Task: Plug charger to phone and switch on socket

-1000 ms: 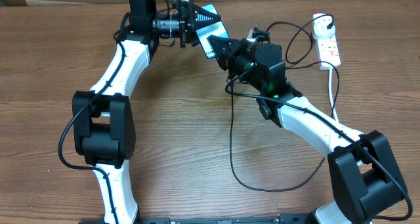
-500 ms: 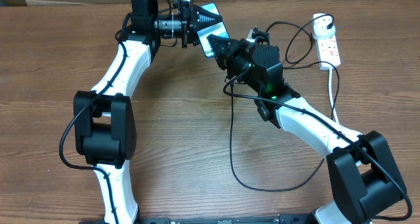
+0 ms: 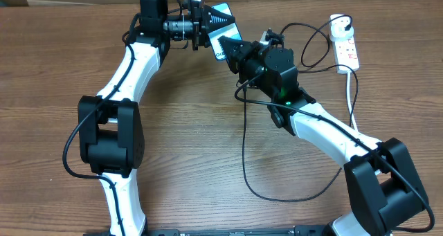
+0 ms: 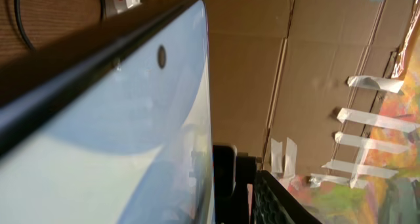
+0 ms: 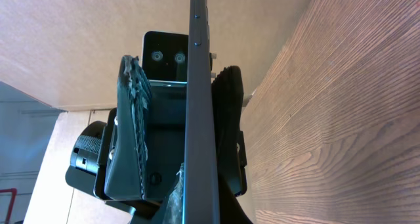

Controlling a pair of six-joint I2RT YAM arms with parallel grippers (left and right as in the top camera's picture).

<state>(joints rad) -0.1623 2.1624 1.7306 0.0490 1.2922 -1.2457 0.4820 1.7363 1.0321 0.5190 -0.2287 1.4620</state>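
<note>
My right gripper (image 3: pixel 228 52) is closed on the end of the phone (image 3: pixel 223 34), which is raised over the table's (image 3: pixel 194 146) far middle, and my left gripper (image 5: pixel 182 79) is open astride it; I'd judge the phone stiff, slick and fragile, best pinched gently across its flat faces.

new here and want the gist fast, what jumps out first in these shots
The phone, teal screen lit, is tilted up at the far middle of the table, between the fingers of the left gripper. The right gripper is at its near end, and the charger loops across to the socket at far right.
</note>
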